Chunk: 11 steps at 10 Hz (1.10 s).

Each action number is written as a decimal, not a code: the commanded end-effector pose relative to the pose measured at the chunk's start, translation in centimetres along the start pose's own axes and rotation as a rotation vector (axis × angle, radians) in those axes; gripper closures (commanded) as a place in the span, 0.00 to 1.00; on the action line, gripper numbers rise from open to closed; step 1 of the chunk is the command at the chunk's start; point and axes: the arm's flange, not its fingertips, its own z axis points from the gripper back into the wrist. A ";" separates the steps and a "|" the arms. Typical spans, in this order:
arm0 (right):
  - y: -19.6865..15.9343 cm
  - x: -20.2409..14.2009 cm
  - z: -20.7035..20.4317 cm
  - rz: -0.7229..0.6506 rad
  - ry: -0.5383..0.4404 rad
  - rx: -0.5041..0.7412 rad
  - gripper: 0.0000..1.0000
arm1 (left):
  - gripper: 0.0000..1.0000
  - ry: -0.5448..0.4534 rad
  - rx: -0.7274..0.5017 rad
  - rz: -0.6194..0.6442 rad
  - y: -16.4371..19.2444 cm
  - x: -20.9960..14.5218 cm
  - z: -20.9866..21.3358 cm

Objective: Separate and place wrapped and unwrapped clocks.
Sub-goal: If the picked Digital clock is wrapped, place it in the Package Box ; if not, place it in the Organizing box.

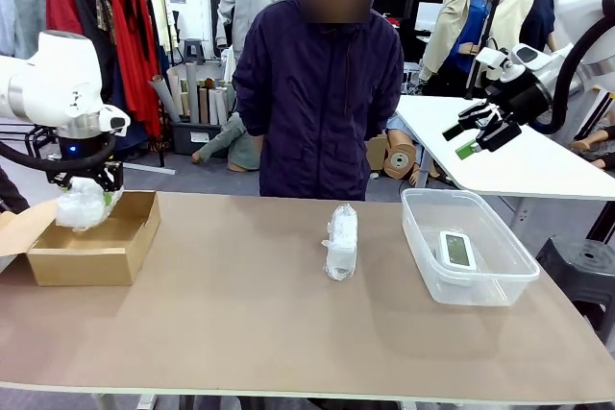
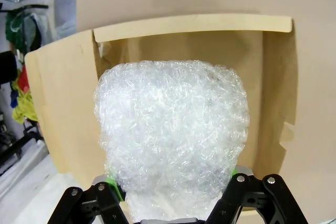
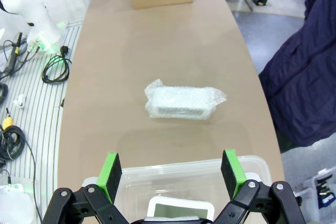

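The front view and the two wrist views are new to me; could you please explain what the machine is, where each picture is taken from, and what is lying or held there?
These are two white robot arms at a brown table, with a person standing opposite. The front view looks across the table from between the arms. Each wrist view looks along one arm's own pincer. The left pincer is closed on a bubble-wrapped bundle above an open cardboard box. The right pincer is open and empty, raised above a clear plastic tub with a bare white digital clock inside. A second bubble-wrapped bundle lies mid-table.
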 end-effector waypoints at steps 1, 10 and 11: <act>0.4 -0.2 -0.1 0.023 0.018 -0.010 0.00 | 1.00 -0.019 0.056 0.047 0.3 -0.2 -0.8; 0.4 -0.2 -0.1 0.023 0.018 -0.010 0.00 | 1.00 0.072 0.087 0.050 1.0 0.4 -5.6; 0.4 -0.2 -0.1 0.023 0.018 -0.010 0.00 | 1.00 0.075 0.104 0.044 1.0 0.5 -6.2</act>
